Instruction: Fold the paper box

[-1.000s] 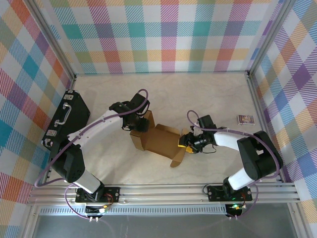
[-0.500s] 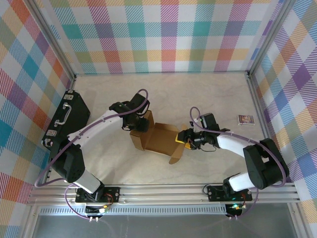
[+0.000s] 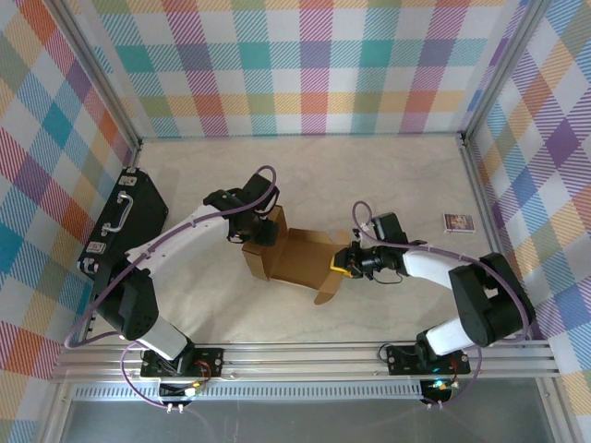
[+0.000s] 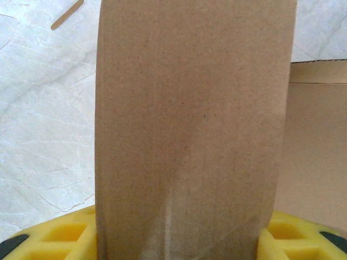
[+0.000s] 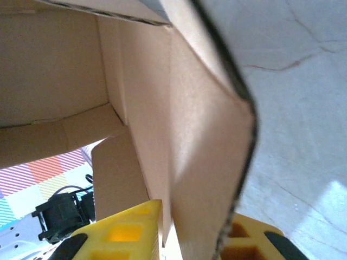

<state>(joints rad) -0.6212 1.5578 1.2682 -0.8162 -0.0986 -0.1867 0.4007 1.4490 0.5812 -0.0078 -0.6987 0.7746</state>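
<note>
The paper box is plain brown cardboard, partly folded, lying mid-table with one flap sticking out toward the near edge. My left gripper is at its left end. In the left wrist view an upright cardboard flap fills the gap between the yellow fingers, so the left gripper is shut on it. My right gripper is at the box's right end. There the yellow fingers pinch a doubled cardboard wall, so the right gripper is shut on it.
A black hard case with a handle lies against the left rail. A tiny printed packet sits at the right. Plaid walls close off the back and sides, and aluminium rails run along the near edge. Bare table lies behind the box.
My right gripper has shifted slightly left against the box's right end and closed onto the cardboard wall. The left gripper and its flap have stayed still.
</note>
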